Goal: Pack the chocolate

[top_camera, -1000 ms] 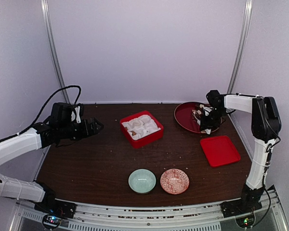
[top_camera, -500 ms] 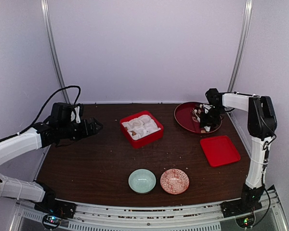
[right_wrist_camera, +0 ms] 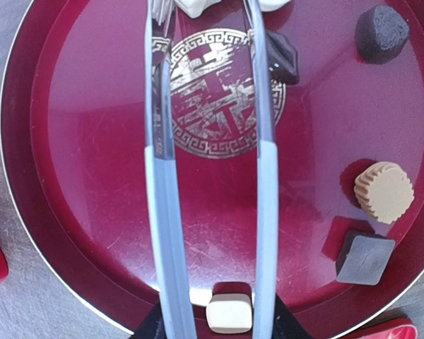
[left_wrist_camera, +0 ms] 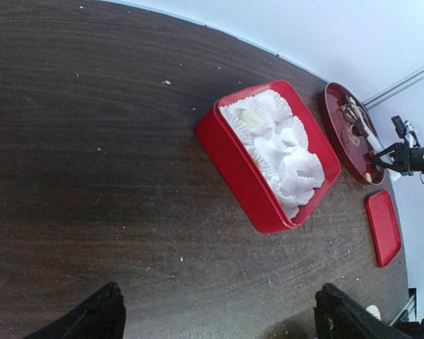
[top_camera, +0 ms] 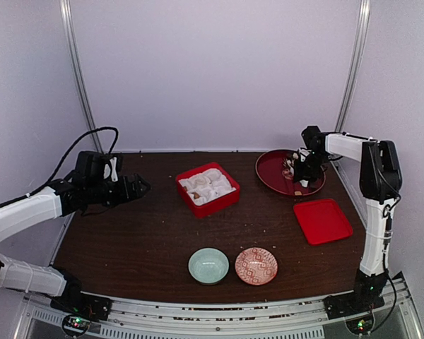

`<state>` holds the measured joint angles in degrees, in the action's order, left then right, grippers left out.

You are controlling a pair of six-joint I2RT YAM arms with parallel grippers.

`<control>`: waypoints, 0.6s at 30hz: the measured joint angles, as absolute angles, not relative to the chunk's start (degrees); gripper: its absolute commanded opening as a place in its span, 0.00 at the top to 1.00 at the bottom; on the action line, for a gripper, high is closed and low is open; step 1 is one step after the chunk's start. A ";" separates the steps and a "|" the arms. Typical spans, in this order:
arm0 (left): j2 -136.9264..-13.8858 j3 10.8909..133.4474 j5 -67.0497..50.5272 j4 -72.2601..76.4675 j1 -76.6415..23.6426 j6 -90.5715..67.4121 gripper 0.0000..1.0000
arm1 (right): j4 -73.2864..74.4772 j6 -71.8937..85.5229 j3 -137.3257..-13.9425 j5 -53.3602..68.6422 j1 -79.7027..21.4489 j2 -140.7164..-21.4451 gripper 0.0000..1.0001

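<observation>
At the left edge of the table [top_camera: 127, 240], the left gripper [top_camera: 136, 186] hangs over bare dark wood, its fingers [left_wrist_camera: 92, 319] spread wide with nothing between them. Open table runs from it to the red box [top_camera: 230, 198] in the middle, which sits askew to the table's edges. White paper cups [left_wrist_camera: 297, 166] fill the box, and one cup near a corner holds a cream chocolate [left_wrist_camera: 251, 119].

Nearer the front edge, well clear of the box, a green bowl [top_camera: 208, 265] and a patterned bowl [top_camera: 256, 265] stand just beside each other. Right of them, a flat red lid [top_camera: 323, 220] lies close to the table's right edge.

Behind the lid, in the far right corner, is a round red plate [right_wrist_camera: 71, 212]. The right gripper [top_camera: 302, 171] hovers over it, clamped on the silver tongs [right_wrist_camera: 159, 212], whose arms stand apart. A whitish piece [right_wrist_camera: 194, 6] lies between the tips; whether it is pinched cannot be told. A dark piece [right_wrist_camera: 281, 56] touches the outside of one arm, and a cream block [right_wrist_camera: 230, 313] sits between the arms near the gripper. A dark round piece [right_wrist_camera: 381, 32], a tan round piece [right_wrist_camera: 384, 192] and a grey-brown cube [right_wrist_camera: 365, 258] lie to one side, apart from the tongs.
</observation>
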<state>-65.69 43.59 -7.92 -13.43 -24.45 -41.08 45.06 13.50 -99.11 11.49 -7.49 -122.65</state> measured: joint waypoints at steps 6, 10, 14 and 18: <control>-65.69 43.59 -7.92 -13.45 -24.29 -40.97 0.04 | 45.60 13.43 -99.83 11.53 -7.16 -123.07 0.72; -65.69 43.59 -7.94 -13.45 -24.29 -40.97 0.04 | 45.36 13.21 -98.85 11.88 -7.14 -122.83 0.75; -65.69 43.59 -7.99 -13.45 -24.29 -40.97 0.04 | 44.93 12.62 -95.39 13.06 -7.09 -121.03 0.78; -65.69 43.59 -8.19 -13.43 -24.29 -40.99 0.04 | 44.73 11.79 -91.20 14.98 -7.03 -117.45 0.81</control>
